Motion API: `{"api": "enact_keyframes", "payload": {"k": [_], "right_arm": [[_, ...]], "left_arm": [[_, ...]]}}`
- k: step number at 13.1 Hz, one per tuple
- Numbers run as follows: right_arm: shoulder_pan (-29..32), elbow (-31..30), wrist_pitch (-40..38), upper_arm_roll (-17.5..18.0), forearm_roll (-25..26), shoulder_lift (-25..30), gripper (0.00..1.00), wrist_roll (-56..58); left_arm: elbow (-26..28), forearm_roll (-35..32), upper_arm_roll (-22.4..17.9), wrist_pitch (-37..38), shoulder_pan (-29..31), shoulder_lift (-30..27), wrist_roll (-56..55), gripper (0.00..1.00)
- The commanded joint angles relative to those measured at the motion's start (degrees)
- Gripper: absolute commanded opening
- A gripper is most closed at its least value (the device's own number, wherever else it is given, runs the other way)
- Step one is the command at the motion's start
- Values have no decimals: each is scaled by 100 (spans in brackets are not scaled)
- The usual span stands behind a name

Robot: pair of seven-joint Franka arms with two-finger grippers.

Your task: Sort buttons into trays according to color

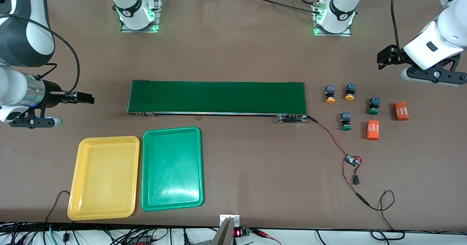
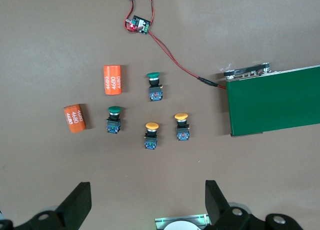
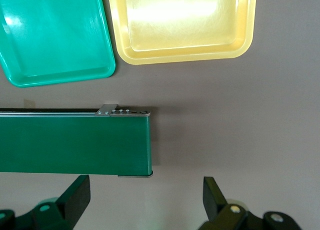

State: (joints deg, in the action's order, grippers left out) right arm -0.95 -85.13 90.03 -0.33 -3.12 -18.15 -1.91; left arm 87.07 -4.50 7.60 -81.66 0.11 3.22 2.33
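The counter [image 1: 233, 48] carries a long dark green belt [image 1: 217, 97] across its middle. The yellow tray [image 1: 104, 177] and green tray [image 1: 172, 168] lie side by side, nearer the front camera than the belt, toward the right arm's end; both are empty. The four buttons [image 1: 350, 104] stand clustered off the belt's end toward the left arm, so the left arm is the nearer one. The left gripper [image 2: 147, 202] hangs above them, fingers apart. Each button lies on its side, long axis running from dark body to cap, caps pointing toward the front camera. The right gripper [image 3: 145, 200] is moving over the belt's other end, fingers apart.
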Motion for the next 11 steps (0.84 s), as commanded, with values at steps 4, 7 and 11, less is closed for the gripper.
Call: {"api": "enact_keyframes", "payload": {"k": [4, 7, 11], "right_arm": [[16, -1550, 893, -3, 22, 918, 100, -64], [-10, -1901, 1077, 6, 22, 1103, 100, -81], [-10, -2078, 1131, 6, 13, 1191, 100, -90]], "left_arm": [[47, 19, -31, 168, 16, -103, 5, 100], [38, 19, -22, 159, 7, -94, -48, 100], [21, 19, -22, 177, -11, -94, -48, 100]]}}
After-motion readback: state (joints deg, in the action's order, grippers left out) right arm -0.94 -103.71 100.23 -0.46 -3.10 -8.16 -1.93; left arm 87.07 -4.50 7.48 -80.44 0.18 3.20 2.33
